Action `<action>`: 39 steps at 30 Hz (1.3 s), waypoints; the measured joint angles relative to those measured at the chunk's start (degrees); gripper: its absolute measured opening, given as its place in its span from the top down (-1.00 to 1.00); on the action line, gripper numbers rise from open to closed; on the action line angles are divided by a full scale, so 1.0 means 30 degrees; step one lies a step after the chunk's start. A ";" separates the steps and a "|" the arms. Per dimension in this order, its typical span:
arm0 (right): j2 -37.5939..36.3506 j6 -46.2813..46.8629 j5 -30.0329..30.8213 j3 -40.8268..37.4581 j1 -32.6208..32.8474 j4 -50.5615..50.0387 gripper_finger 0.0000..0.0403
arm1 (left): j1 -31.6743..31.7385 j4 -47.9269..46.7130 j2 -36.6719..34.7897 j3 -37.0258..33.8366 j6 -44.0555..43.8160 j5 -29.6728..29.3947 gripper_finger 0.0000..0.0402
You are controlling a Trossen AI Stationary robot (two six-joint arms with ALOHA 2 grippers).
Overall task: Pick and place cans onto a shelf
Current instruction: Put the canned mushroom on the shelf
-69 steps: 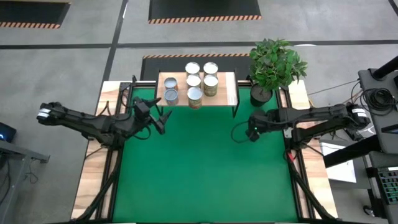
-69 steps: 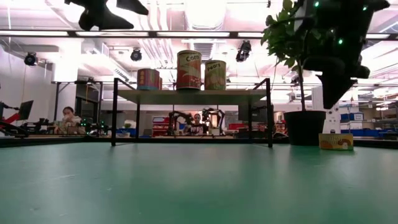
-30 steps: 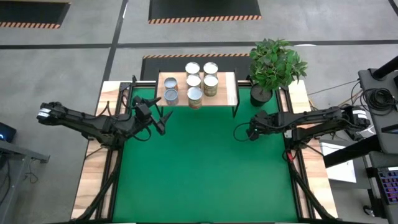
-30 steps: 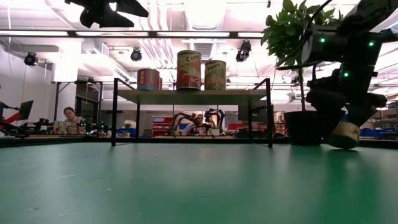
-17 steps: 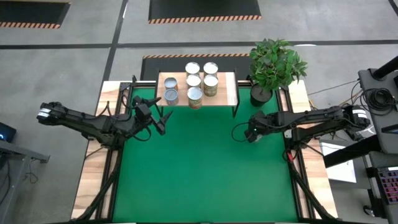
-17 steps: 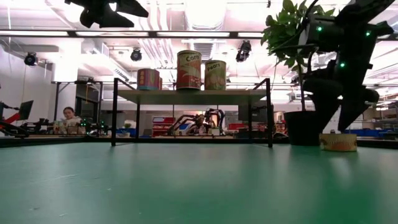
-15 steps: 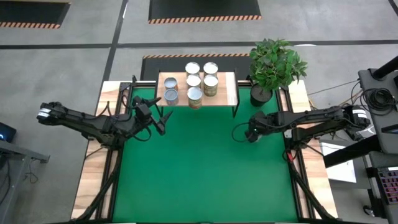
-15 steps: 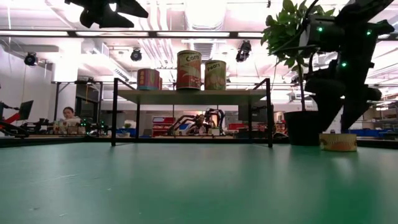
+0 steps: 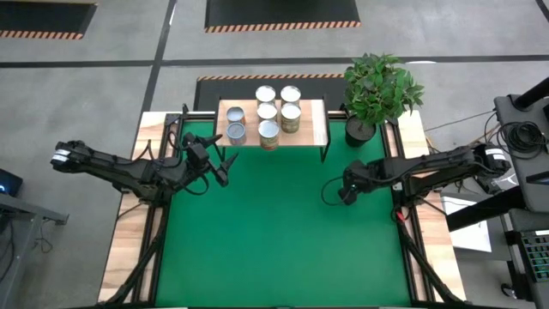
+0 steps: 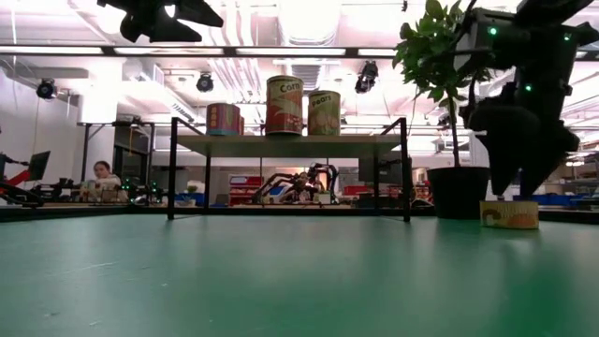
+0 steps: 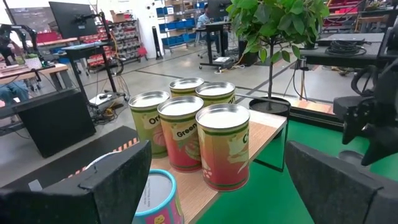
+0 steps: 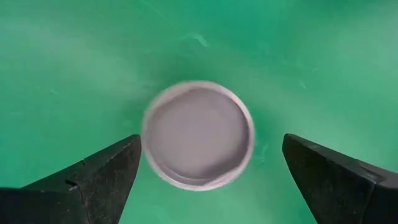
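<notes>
The green table [image 9: 274, 240] fills the frame's middle; the shelf [image 9: 316, 122] at upper centre carries seven cans [image 9: 268, 133]; right gripper [image 9: 354, 186], fingers apart, hovers centre-right over a short can [image 12: 198, 134]; left gripper [image 9: 226, 163] waits spread, left of the shelf.

Two black jointed arms [image 9: 120, 169], green indicator lights.
</notes>
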 joint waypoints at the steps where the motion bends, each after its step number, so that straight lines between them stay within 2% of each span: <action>1: -0.0038 -0.0188 -0.0034 0.0130 0.0000 0.0053 -0.88 | 0.0000 0.0006 0.0000 0.0000 0.0000 0.0000 -0.73; 6: -0.0059 -0.0397 -0.0989 0.0267 0.0363 0.0456 -0.88 | 0.0000 0.0006 0.0000 0.0000 0.0004 0.0000 -0.73; 10: 0.0044 0.0221 -0.0939 -0.0002 0.0964 0.0508 -0.88 | -0.0003 0.0006 0.0000 -0.0003 0.0000 0.0000 -0.73; 14: 0.0485 0.0744 -0.0496 -0.0417 0.1449 0.1091 -0.88 | -0.0007 -0.0008 0.0007 -0.0007 -0.0101 0.0000 -0.73; 17: 0.1061 0.0966 0.0558 -0.0578 0.1653 0.1110 -0.88 | -0.0006 -0.0131 0.0007 -0.0013 -0.0240 0.0000 -0.73; 24: 0.2375 0.0241 0.1036 -0.0615 0.1790 0.3874 -0.87 | -0.0001 -0.0154 0.0007 -0.0015 -0.0270 0.0000 -0.73; 27: 0.2969 0.0303 0.1189 -0.0615 0.1785 0.4048 -0.78 | 0.0000 -0.0154 0.0007 -0.0015 -0.0270 0.0000 -0.73; 34: 0.3277 0.0727 0.0722 -0.0610 0.1785 0.4090 -0.41 | -0.0001 -0.0154 0.0007 -0.0015 -0.0284 0.0000 -0.73; 39: 0.2682 0.0944 0.0518 0.0334 0.2009 0.3809 -0.41 | -0.0001 -0.0150 0.0007 -0.0015 -0.0284 0.0001 -0.73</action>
